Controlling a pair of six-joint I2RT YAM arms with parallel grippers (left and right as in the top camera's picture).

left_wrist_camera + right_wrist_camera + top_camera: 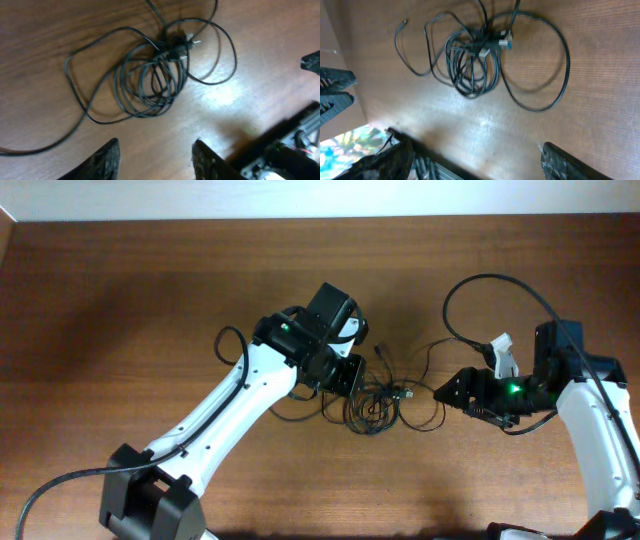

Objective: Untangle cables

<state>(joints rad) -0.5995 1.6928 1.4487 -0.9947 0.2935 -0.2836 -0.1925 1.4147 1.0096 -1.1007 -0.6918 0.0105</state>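
Black, thin and flexible: the cables (150, 85) are lying in one knotted bundle on the wooden table (120, 300), near mid-table. Several tight coils are overlapping at the core. Wider loops are spilling out to the sides, and one large loop (567, 57) is sweeping out widest of all. Small plug connectors (504, 41) are sitting together at one edge of the coils, crossing over the strands. How many separate cords are making up the bundle I cannot tell for certain; perhaps two or three.

Left gripper (155, 157): hovering above the table just short of the bundle, its fingers (105, 160) spread with nothing between them.

Right gripper (470, 162): likewise spread wide and empty, facing the bundle from the opposite side. In the overhead view its tip is lying close to the outermost loop.

Step in hand, as judged: the arms are approaching and choosing a grasp. The tangle is not yet loosened and neither arm is gripping a cord.

Next move, as judged: one gripper is needing to come down on a free strand or plug at the rim of the bundle and close on it. The other is needing to pin or take a different strand, so that pulling apart draws a loop out rather than dragging the whole knot along. Thin cord lying flat on wood is calling for a low, precise pinch.
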